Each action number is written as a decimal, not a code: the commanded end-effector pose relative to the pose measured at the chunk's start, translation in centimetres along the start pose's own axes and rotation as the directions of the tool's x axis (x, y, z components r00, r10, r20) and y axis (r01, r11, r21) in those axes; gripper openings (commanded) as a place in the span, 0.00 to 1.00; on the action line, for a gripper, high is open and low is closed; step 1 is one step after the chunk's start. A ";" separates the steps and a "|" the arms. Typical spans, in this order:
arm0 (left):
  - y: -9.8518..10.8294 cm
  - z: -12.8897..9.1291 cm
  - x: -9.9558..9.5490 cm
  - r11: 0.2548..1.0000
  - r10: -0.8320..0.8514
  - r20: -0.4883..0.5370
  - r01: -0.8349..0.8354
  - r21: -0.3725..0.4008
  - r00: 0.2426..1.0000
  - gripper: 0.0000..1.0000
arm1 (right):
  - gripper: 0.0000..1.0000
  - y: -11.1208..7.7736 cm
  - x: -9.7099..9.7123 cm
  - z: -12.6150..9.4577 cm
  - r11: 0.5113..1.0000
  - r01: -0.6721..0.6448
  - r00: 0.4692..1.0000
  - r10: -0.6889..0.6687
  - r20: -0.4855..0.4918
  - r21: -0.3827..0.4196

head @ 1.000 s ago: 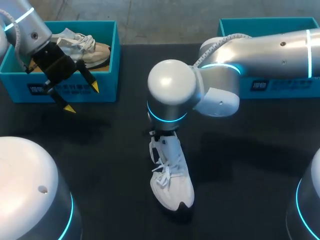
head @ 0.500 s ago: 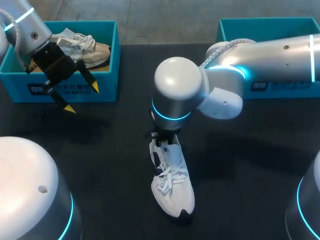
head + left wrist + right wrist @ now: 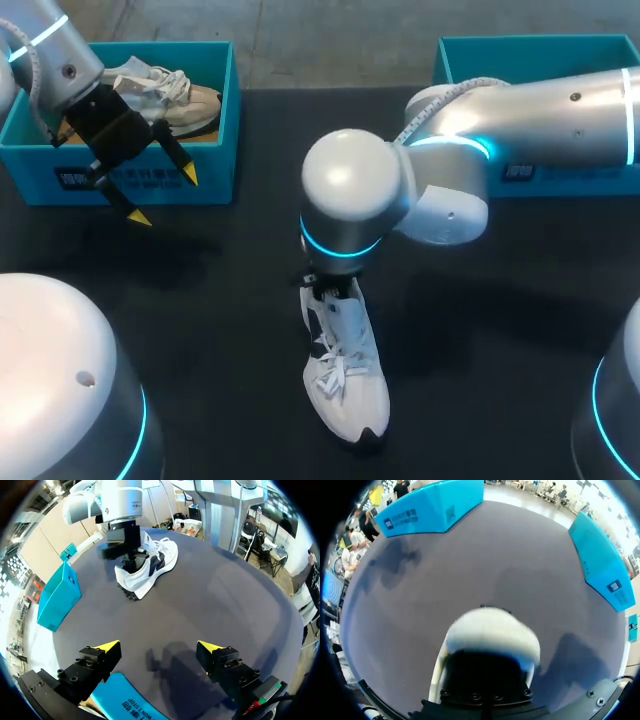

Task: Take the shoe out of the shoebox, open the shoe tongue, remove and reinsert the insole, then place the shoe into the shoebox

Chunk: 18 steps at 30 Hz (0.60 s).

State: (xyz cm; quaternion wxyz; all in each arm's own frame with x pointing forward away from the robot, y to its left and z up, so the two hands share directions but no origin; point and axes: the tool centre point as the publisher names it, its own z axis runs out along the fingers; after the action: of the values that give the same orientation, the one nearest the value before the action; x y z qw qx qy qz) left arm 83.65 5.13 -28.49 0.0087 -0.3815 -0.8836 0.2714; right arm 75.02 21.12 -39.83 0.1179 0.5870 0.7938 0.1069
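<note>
Though the shoe (image 3: pixel 345 380) is out, the rest looks undone; right gripper (image 3: pixel 129 557) at its collar, grip unclear; left gripper (image 3: pixel 165 198) spread, empty.

Overhead head camera, low wrist cameras, all seeing shoe (image 3: pixel 345 375)

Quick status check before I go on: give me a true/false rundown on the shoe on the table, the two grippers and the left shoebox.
1. The white shoe is on the table, outside both shoeboxes. True.
2. The left gripper is holding a shoe. False: it is open and empty, hovering by the front wall of the left shoebox.
3. The left shoebox is empty. False: a second shoe lies in it.
4. The right gripper is at the white shoe's heel end. True.
</note>
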 end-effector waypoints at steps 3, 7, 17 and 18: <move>0.0 -0.1 -0.1 1.000 0.000 -0.005 0.000 -0.001 1.000 1.00 | 0.00 -0.7 0.3 1.4 0.999 -0.010 1.000 0.010 -0.024 0.033; 0.0 -0.1 -0.1 1.000 0.000 -0.005 0.000 -0.001 1.000 1.00 | 0.00 -1.5 0.5 2.7 0.996 -0.013 0.999 0.017 -0.048 0.090; 0.0 -0.1 -0.1 1.000 0.000 -0.005 0.000 -0.001 1.000 1.00 | 0.00 -3.9 0.6 2.3 0.991 -0.041 0.998 0.047 -0.043 0.124; 0.0 -0.1 -0.1 1.000 0.000 -0.005 0.000 -0.001 1.000 1.00 | 0.00 -4.0 0.6 1.9 0.992 -0.044 0.998 0.049 -0.036 0.117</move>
State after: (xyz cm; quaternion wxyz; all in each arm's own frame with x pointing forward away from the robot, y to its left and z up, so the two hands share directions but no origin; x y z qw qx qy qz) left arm 83.65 5.13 -28.48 0.0088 -0.3814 -0.8836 0.2715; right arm 73.41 21.01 -40.85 0.0531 0.6073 0.7895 0.0720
